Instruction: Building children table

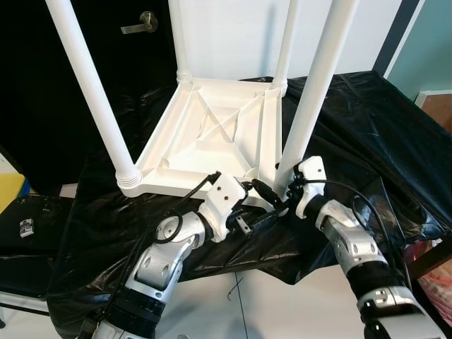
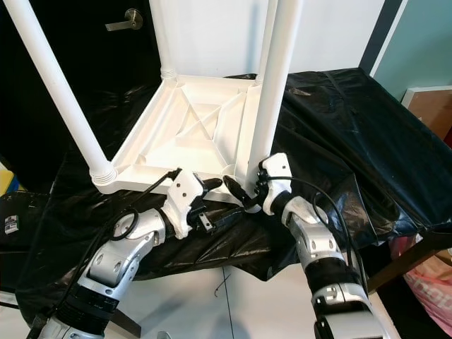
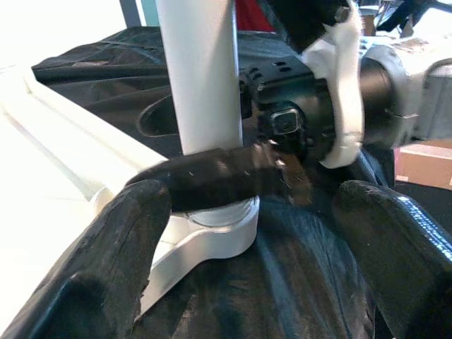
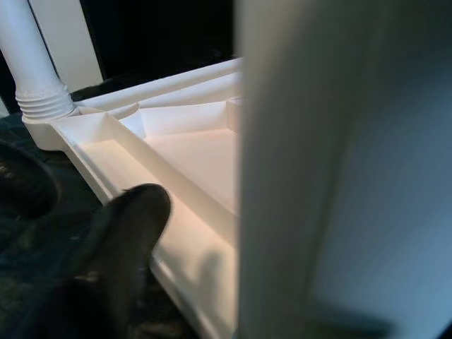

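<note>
The white children's table (image 1: 212, 134) lies upside down on the desk (image 1: 367, 127), ribbed underside up, its four white legs pointing straight toward the ceiling. At 5 o'clock of the tabletop stands the nearest leg (image 1: 314, 92); the right gripper (image 1: 281, 198) has its jaws open around that leg's base, one black finger (image 3: 219, 180) crossing the leg just above the threaded collar. The left gripper (image 1: 256, 220) sits at 6 o'clock, just beside the same corner, jaws spread wide, holding nothing. A black plastic sheet (image 1: 106, 226) covers the desk. Behind, at 12 o'clock, a white wall; at 11 o'clock a door handle (image 1: 140, 23) on a dark door.
</note>
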`<state>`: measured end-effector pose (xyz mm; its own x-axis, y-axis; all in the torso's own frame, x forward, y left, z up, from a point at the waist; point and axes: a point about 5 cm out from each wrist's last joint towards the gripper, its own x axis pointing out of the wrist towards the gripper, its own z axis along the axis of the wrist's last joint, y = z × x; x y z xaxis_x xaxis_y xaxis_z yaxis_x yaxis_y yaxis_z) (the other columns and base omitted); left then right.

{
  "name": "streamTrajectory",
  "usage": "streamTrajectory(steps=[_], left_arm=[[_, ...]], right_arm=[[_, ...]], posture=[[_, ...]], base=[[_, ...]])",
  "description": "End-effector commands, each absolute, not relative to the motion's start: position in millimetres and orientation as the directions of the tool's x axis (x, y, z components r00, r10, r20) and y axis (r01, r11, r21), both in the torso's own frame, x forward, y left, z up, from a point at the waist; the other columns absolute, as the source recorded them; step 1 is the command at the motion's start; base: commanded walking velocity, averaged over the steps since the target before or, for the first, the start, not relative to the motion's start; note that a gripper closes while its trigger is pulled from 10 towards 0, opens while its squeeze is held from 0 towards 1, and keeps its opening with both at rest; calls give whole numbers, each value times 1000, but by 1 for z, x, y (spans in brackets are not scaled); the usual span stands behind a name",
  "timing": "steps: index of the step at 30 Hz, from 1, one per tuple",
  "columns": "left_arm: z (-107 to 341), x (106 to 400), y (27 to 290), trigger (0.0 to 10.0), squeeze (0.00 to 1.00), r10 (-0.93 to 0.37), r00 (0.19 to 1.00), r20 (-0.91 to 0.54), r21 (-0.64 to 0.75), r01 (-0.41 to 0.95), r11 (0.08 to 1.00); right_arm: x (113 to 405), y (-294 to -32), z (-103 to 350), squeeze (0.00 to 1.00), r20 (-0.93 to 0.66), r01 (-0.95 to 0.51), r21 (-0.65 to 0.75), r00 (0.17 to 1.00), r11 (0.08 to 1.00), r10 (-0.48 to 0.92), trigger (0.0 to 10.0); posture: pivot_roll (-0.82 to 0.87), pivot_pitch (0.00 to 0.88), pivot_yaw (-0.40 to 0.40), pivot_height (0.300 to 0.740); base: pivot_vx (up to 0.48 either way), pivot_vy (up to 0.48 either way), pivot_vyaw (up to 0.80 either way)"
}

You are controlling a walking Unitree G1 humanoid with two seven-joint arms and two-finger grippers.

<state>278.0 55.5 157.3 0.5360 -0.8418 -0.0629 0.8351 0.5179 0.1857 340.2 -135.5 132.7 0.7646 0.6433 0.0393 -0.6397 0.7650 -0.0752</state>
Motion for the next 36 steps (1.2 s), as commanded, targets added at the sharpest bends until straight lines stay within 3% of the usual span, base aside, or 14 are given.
streamTrajectory(steps=[1,3,4,14,15,26,28,31,36], left_arm=[[156,280,57,10000,0,-830,552,-75,199,824,530],[156,280,57,10000,0,-830,552,-75,199,824,530],[154,280,57,10000,0,-828,555,-81,202,823,531],[149,277,59,10000,0,-820,564,-95,202,818,539],[149,277,58,10000,0,-821,563,-96,201,818,538],[146,273,55,10000,0,-830,549,-101,202,828,523],[147,273,54,10000,0,-829,552,-91,203,825,527],[153,277,58,10000,0,-817,573,-66,199,810,552],[153,278,60,10000,0,-816,575,-64,197,809,554]], right_arm=[[340,-131,128,0,8,-671,-93,738,735,675,3176],[340,-131,128,0,8,-671,-93,738,735,675,3176],[341,-133,126,0,-13,-673,-102,738,733,675,0],[338,-144,111,0,-103,-650,-132,760,748,642,0],[337,-146,108,0,-119,-633,-140,774,761,622,10000],[333,-136,106,0,-77,-521,-146,854,841,515,10000],[331,-134,105,0,-66,-468,-134,883,873,464,10000],[324,-132,97,0,-68,-243,-71,969,967,239,10000],[323,-129,97,0,-55,-93,-35,994,995,91,10000]], posture=[[13,0,-2,740],[13,0,-2,740],[21,0,-13,740],[21,0,-29,740],[21,0,-30,740],[5,0,-27,740],[11,0,-33,740],[16,0,-30,740],[10,0,-28,740]], base=[[0,0,0],[0,0,0],[0,0,0],[0,0,0],[0,0,0],[0,0,0],[0,0,0],[0,0,0],[0,0,0]])
